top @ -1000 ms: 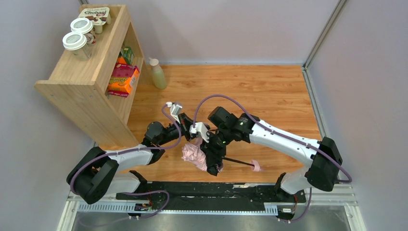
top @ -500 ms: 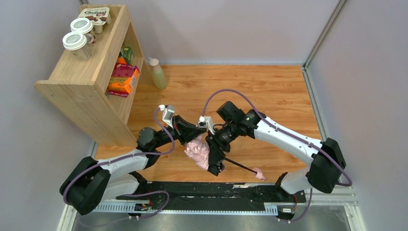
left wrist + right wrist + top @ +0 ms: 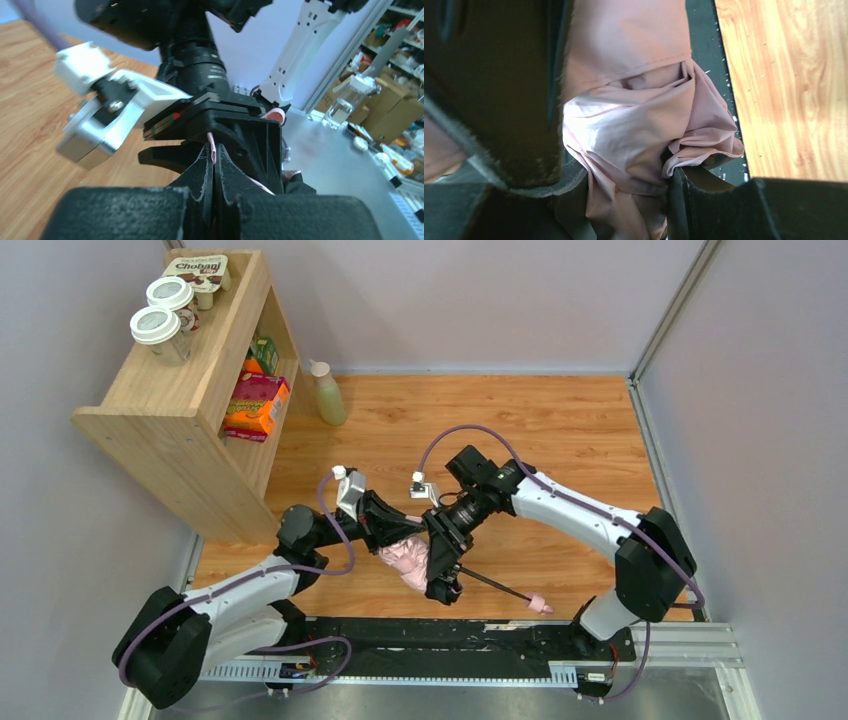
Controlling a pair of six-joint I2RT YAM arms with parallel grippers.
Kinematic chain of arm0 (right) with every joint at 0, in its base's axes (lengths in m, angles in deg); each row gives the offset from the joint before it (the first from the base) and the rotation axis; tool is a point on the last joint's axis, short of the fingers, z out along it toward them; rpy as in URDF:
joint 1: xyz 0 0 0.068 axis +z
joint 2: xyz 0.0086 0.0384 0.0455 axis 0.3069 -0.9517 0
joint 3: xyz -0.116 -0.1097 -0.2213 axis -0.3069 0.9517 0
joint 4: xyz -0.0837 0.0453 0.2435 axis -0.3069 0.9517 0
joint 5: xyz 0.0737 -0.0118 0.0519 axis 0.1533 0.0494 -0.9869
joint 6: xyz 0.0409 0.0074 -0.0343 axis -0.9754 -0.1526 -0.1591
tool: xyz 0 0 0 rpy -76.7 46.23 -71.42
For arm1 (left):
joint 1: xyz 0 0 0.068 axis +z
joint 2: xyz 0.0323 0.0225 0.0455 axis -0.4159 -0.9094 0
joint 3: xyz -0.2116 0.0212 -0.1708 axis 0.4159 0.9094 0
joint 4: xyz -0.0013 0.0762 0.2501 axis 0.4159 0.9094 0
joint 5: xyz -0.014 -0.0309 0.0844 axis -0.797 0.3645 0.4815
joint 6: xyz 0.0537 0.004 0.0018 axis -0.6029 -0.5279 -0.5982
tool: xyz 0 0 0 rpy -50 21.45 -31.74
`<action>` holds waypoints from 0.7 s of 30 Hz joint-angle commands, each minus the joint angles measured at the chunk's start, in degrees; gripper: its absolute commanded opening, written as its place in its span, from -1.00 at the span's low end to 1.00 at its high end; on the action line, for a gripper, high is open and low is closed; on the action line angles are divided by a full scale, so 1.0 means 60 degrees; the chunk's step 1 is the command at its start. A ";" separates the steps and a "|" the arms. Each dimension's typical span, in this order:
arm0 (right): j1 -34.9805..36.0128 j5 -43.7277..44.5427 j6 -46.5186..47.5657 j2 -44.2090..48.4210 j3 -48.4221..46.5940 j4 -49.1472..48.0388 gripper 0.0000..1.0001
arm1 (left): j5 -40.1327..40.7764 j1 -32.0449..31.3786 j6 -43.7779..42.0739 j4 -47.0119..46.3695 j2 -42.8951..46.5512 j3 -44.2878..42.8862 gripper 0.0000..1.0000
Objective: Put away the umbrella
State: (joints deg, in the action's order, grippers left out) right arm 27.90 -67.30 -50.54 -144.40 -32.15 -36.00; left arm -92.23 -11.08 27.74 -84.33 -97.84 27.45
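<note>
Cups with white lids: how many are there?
2, both on top of the wooden shelf: one cup by the yogurt pack, the other beside it. More could hide inside.

- Top view: umbrella (image 3: 408, 558) canopy half hidden under R gripper (image 3: 445, 585). L gripper (image 3: 398, 536) tips buried btwn fabric & R wrist, not visible.
- Shaft (image 3: 495, 586) upper end hidden under R gripper. Handle (image 3: 538, 604) too small for detail.
- L wrist view: pink sliver (image 3: 212, 145) pinched btwn L fingers (image 3: 200, 172); strap or canopy edge, can't tell. R gripper body blocks rest of umbrella.
- L fingers cut off by bottom edge; bg clutter (image 3: 370, 115) blurred.
- R wrist view: R fingers (image 3: 509, 100) dark, blurred, cut off by edges. Canopy runs off top & bottom.
- Shelf (image 3: 170, 400): boxes (image 3: 255, 405) part hidden by top board, labels too small to read.
</note>
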 commanded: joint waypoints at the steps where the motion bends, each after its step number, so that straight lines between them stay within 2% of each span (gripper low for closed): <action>1: -0.0729 -0.0281 -0.0989 -0.0788 -0.0682 -0.0445 -1.00 | -0.1682 -0.0617 -0.1226 0.0762 0.0357 -0.0579 -1.00; 3: -0.1051 -0.0456 -0.0726 -0.1212 -0.0829 -0.0357 -1.00 | -0.1610 -0.0896 -0.2002 0.1829 0.0532 -0.0754 -1.00; 5: -0.1228 -0.0615 -0.0434 -0.1651 -0.0990 -0.0299 -1.00 | -0.0821 -0.1494 -0.3260 0.2991 0.0926 -0.0727 -1.00; 6: -0.1258 -0.0501 -0.0316 -0.1929 -0.1049 -0.0269 -1.00 | -0.0006 -0.1701 -0.4164 0.3502 0.1074 -0.0639 -1.00; 7: -0.1287 -0.0065 -0.0141 -0.2179 -0.1165 -0.0153 -1.00 | 0.0669 -0.2138 -0.4883 0.3623 0.1177 -0.0580 -1.00; 10: -0.1419 0.0230 0.0358 -0.3189 -0.1444 0.0112 -1.00 | 0.1101 -0.2553 -0.5651 0.3639 0.0740 -0.0405 -1.00; 16: -0.1814 0.1591 0.0593 -0.4318 -0.1621 -0.0137 -1.00 | 0.2096 -0.2655 -0.5769 0.2295 -0.1045 0.0429 -1.00; 21: -0.1989 0.1610 0.0843 -0.5006 -0.1167 -0.0926 -1.00 | 0.3018 -0.2875 -0.5931 0.0685 -0.2627 0.0855 -1.00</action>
State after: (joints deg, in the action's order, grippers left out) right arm 18.83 -64.70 -43.17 -171.87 -38.31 -30.19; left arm -70.64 -25.00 -7.78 -65.16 -108.57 31.43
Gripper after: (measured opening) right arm 0.440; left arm 0.006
